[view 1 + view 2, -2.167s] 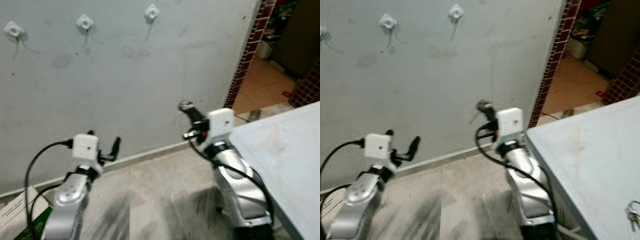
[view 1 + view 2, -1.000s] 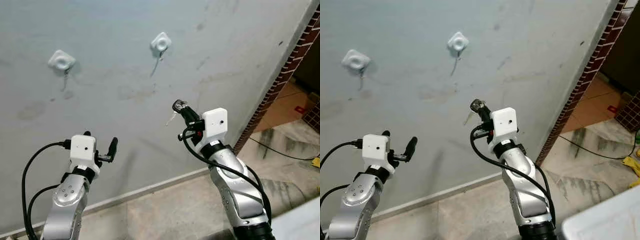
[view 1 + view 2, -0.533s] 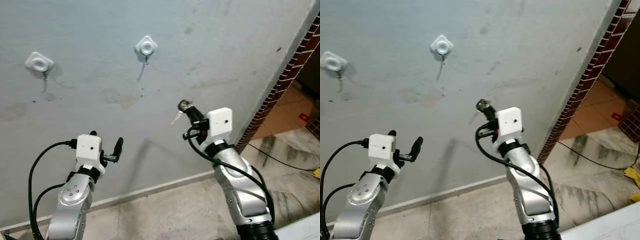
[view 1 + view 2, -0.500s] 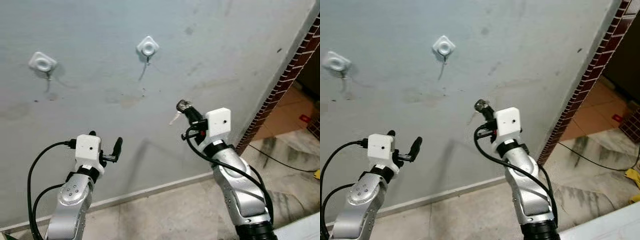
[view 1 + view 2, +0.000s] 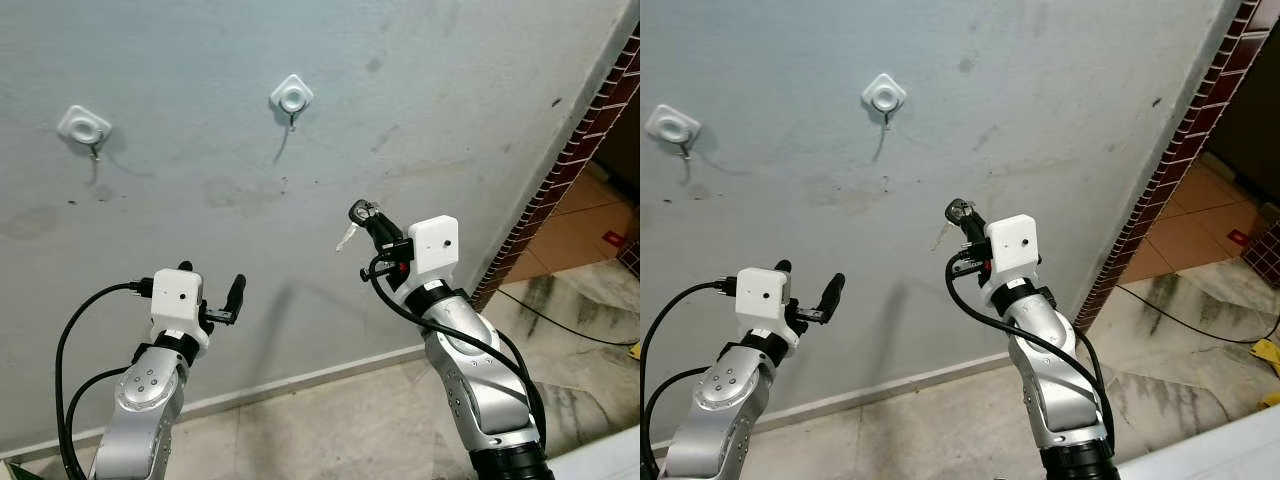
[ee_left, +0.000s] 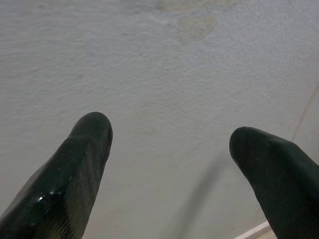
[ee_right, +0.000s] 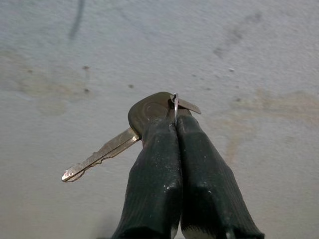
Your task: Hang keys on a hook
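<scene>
- R gripper point(image 5: 366, 217) raised in front of the grey wall point(image 5: 450, 90), fingers pinched tight together on the keys point(image 7: 149, 117); no gap between them in the wrist view.
- Keys sit at the fingertips: dark key head and thin ring clamped, one silver blade sticking out to the left and a bit down, clear of the wall.
- Keys are below and right of the nearer hook point(image 5: 292, 97), well apart from it, not on it.
- 2 hooks on the wall, white square-ish pads w/ a small metal prong under each. Right one at centre-top; left hook point(image 5: 83, 126) far left, a little lower.
- L gripper point(image 5: 213, 291) held low at left, pointing at the wall, fingers spread wide w/ nothing between them; wrist view has only bare wall in the gap.
- Wall is stained, w/ faint marks under the hooks; skirting strip point(image 5: 300, 380) along its foot, tiled floor point(image 5: 340, 440) below.
- Brick edge point(image 5: 580, 150) at far right, doorway and tan tiles beyond. Black cable point(image 5: 560, 325) on floor there.
</scene>
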Robot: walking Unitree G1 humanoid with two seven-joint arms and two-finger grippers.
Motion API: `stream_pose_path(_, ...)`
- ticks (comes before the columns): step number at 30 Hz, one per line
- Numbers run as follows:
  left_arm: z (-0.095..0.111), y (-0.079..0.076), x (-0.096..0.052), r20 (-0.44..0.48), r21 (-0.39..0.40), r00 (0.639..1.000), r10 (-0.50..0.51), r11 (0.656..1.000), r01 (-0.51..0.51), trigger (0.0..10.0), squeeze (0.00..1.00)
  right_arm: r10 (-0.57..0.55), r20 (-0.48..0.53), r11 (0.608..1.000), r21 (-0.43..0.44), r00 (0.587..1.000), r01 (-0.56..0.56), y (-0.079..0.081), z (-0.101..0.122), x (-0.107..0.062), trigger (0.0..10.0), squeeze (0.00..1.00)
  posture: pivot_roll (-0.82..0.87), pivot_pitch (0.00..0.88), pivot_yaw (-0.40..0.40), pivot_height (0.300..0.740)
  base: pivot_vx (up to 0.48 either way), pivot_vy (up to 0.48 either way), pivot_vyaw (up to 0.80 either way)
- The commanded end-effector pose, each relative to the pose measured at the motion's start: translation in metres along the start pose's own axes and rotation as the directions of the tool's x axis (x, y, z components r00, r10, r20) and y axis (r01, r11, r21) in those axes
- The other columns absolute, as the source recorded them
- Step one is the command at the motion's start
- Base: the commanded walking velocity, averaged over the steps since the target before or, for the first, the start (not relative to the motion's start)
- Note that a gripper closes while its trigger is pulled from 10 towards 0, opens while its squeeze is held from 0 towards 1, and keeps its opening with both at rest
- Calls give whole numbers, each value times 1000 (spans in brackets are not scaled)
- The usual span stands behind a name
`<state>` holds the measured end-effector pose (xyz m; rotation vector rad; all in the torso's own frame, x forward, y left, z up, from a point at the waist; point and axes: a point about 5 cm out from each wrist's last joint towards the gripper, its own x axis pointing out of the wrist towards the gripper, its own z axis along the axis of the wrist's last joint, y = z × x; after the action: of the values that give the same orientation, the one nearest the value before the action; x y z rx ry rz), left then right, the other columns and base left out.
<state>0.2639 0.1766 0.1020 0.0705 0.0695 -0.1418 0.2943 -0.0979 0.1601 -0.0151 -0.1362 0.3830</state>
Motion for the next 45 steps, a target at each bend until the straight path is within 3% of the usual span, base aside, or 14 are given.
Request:
stream_pose_path(1, 2, 2, 0, 8, 11, 1000, 9, 1000, -9, 10000, 0, 0, 12, 1000, -7, 1000, 0, 0, 3, 1, 10000, 0, 38, 90, 29, 740, 0, 0, 0)
stream_pose_path(17, 10, -1, -1, 64, 15, 998, -5, 1000, 5, 10000, 0, 13, 60, 1000, 11, 998, -14, 3, 15, 10, 10000, 0, 49, 98, 23, 740, 0, 0, 0)
stream_pose_path(21, 7, 2, -2, 34, 28, 999, 16, 999, -17, 10000, 0, 9, 55, 1000, 6, 998, -9, 1, 14, 8, 10000, 0, 47, 100, 23, 740, 0, 0, 0)
stream_pose_path(23, 8, 4, -6, 39, 42, 999, 24, 999, -26, 10000, 0, -5, 47, 1000, 1, 999, 5, -3, 12, -2, 10000, 0, 45, 101, 24, 740, 0, 0, 0)
stream_pose_path(25, 7, 9, -18, 29, 62, 998, 50, 997, -51, 10000, 0, -36, 18, 999, 1, 999, 36, -8, 9, -23, 10000, 0, 38, 102, 28, 740, 0, 0, 0)
stream_pose_path(28, 6, 11, -26, 24, 67, 998, 55, 996, -56, 10000, 0, -46, 9, 999, -9, 999, 46, -10, 9, -33, 10000, 0, 29, 104, 34, 740, 0, 0, 0)
stream_pose_path(32, 1, 10, -52, -12, 76, 999, 47, 996, -46, 10000, 0, -91, -27, 995, -33, 996, 90, -21, 9, -60, 10000, 0, 24, 100, 42, 740, 0, 0, 0)
stream_pose_path(35, -1, 7, -58, -22, 73, 999, 31, 997, -29, 10000, 0, -102, -45, 994, -39, 994, 101, -23, 7, -67, 10000, 0, 23, 97, 43, 740, 0, 0, 0)
stream_pose_path(36, -1, 3, -64, -27, 64, 1000, 7, 998, -5, 10000, 0, -116, -70, 993, -43, 991, 113, -25, 6, -77, 10000, 0, 23, 95, 43, 740, 0, 0, 0)
stream_pose_path(45, 6, 4, -58, 1, 53, 1000, -8, 999, 8, 10000, 0, -107, -97, 994, -46, 990, 103, -24, 7, -82, 10000, 0, 23, 73, 48, 740, 0, 0, 0)
